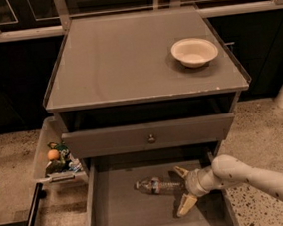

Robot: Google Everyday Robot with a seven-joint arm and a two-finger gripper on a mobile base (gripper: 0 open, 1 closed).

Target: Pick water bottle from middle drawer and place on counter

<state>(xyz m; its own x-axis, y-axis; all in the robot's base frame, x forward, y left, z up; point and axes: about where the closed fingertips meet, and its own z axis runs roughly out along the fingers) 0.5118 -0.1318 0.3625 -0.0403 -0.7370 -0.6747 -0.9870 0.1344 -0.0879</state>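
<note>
The water bottle point(157, 186) lies on its side on the floor of the open middle drawer point(116, 217), cap pointing left. My gripper point(182, 189) is down in the drawer at the bottle's right end, reaching in from the right. Its two pale fingers point(186, 205) are spread wide, one behind and one in front of the bottle's base, and are not closed on it. The grey counter point(126, 61) is the cabinet top above.
A cream bowl point(194, 51) sits at the counter's right rear. The upper drawer front with a round knob point(151, 138) overhangs the back of the middle drawer. A pale bin of toys point(55, 156) hangs at the cabinet's left. Speckled floor lies on both sides.
</note>
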